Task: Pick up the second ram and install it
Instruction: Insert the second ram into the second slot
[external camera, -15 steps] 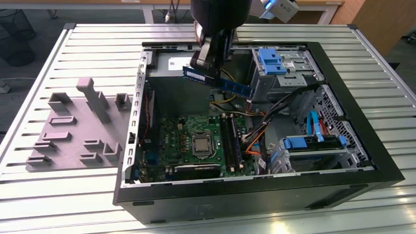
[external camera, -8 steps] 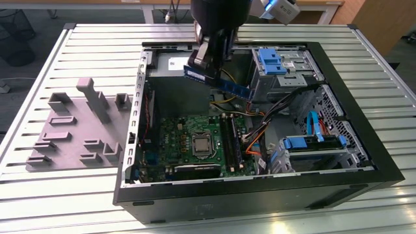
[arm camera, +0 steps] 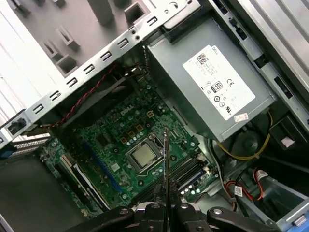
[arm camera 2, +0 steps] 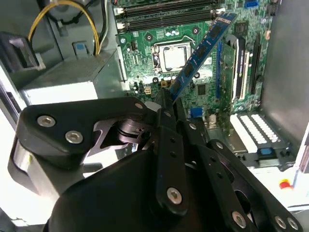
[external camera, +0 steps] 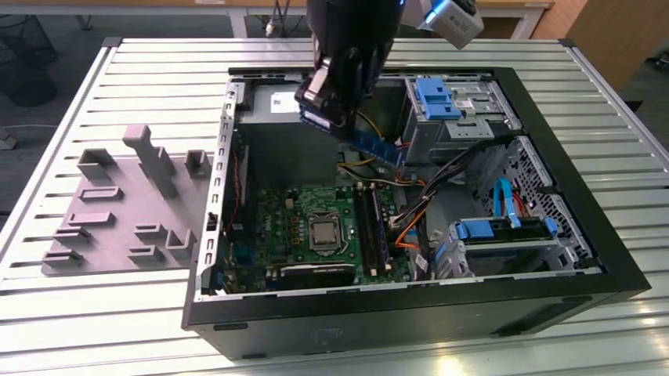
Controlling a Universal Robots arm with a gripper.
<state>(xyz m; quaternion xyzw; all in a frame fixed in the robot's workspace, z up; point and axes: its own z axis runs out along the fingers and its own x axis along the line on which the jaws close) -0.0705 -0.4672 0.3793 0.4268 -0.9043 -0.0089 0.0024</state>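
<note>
My gripper hangs over the open computer case, shut on the second ram, a thin blue-green strip that slants down past the fingers. In the second wrist view the ram sticks out from the gripper above the green motherboard. In the first wrist view I see the ram edge-on above the processor socket, with the gripper in front of it. The long black memory slots lie below on the board, apart from the strip.
A grey fixture plate with upright holders sits at the exterior view's left of the case. Inside the case are the silver power supply, blue drive cages, bundled cables and a seated expansion card.
</note>
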